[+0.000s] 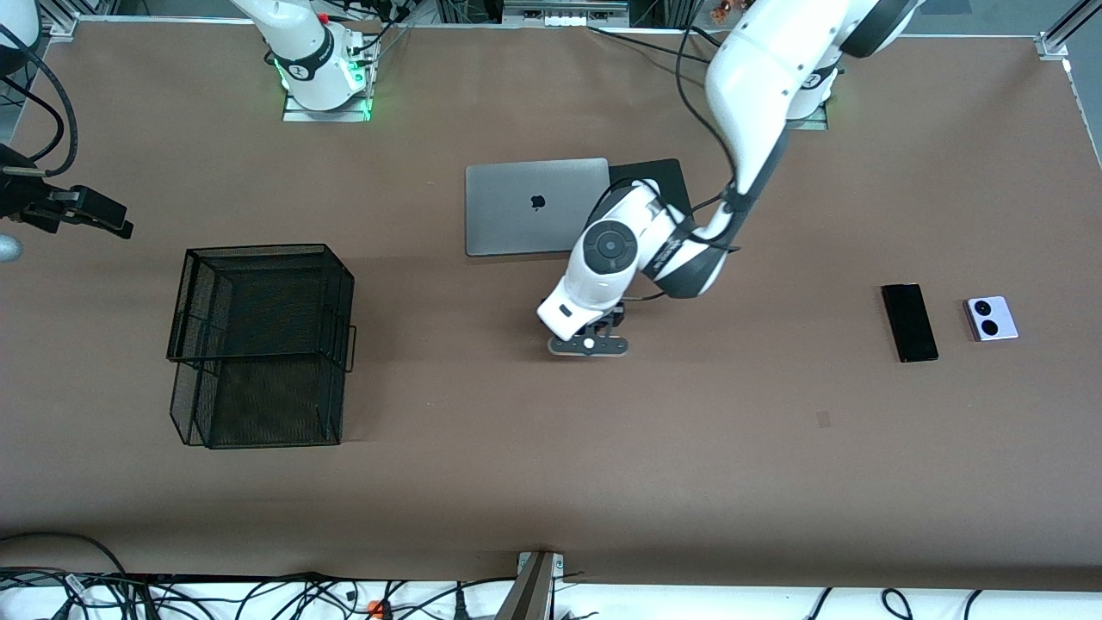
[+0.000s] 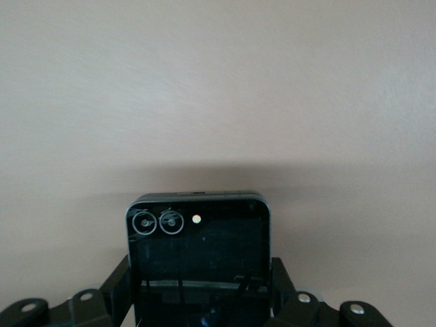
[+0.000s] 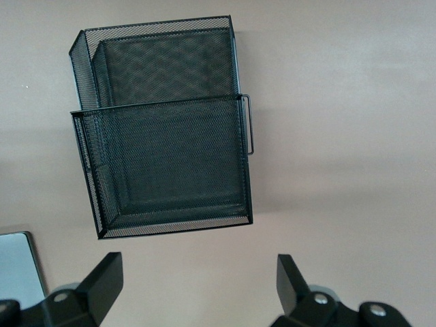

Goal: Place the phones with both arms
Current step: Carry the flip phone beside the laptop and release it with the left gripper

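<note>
Robotics lab, not a home or shop. Two white jointed arms [image 1: 758, 95] are bolted by base plates to one edge of a broad brown worktop [image 1: 534, 482]; green status lights glow at the bases. Aluminium framing [image 1: 1063, 34] runs at the corners. Loose black cables [image 1: 258, 594] lie tangled along the edge past the left claw [image 1: 588, 344]. Test props lie spread out: a closed laptop [image 1: 525, 207], a black mesh basket [image 1: 258, 344].

We note white, rounded arm shells with grey-black round joint caps; black cables loop along the left arm [image 1: 758, 103]. The right arm's base [image 1: 323, 73] glows green. Both grippers are black with silver screws.
</note>
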Tool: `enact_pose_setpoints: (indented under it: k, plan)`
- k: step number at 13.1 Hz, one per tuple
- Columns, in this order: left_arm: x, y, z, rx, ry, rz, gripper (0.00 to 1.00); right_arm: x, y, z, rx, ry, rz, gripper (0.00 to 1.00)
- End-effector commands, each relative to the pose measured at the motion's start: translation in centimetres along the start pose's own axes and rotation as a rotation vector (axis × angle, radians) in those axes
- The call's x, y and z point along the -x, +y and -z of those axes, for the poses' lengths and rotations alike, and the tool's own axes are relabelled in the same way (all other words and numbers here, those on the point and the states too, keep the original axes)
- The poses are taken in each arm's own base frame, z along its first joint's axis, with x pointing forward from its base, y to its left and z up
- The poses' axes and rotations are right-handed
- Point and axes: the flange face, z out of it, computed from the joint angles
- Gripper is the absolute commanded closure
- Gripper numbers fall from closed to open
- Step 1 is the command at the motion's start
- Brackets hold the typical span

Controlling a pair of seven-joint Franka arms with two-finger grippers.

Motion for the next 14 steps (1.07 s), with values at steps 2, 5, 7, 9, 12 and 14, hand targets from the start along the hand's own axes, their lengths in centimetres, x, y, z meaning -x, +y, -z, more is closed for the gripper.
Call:
enact_pose_setpoints:
  k: [2,5,7,9,12,14]
  plan:
    - [0.9,2.2,-2.9,0.031,0.028,-0.018,0.41,-0.3,-0.5,-0.3,-0.006,-0.012,0.019,0.00]
    - [0.5,2.3,-1.8,0.042,0.039,0.002,0.00,-0.3,-0.6,-0.3,-0.006,-0.012,0.020,0.00]
    - [0.3,1.9,-0.4,0.035,0.040,0.027,0.00,-0.2,-0.6,-0.6,-0.007,-0.019,0.020,0.00]
    - [-0.5,0.6,2.3,0.005,0.018,0.056,0.00,-0.3,-0.8,-0.6,-0.006,-0.019,0.022,0.00]
    - [-2.1,-3.0,8.3,-0.081,-0.052,0.096,0.00,-0.8,-2.7,-1.4,-0.007,-0.025,0.038,0.00]
    - [-2.9,-6.1,12.6,-0.155,-0.080,0.115,0.00,-1.2,-4.5,-2.3,-0.002,-0.033,0.034,0.00]
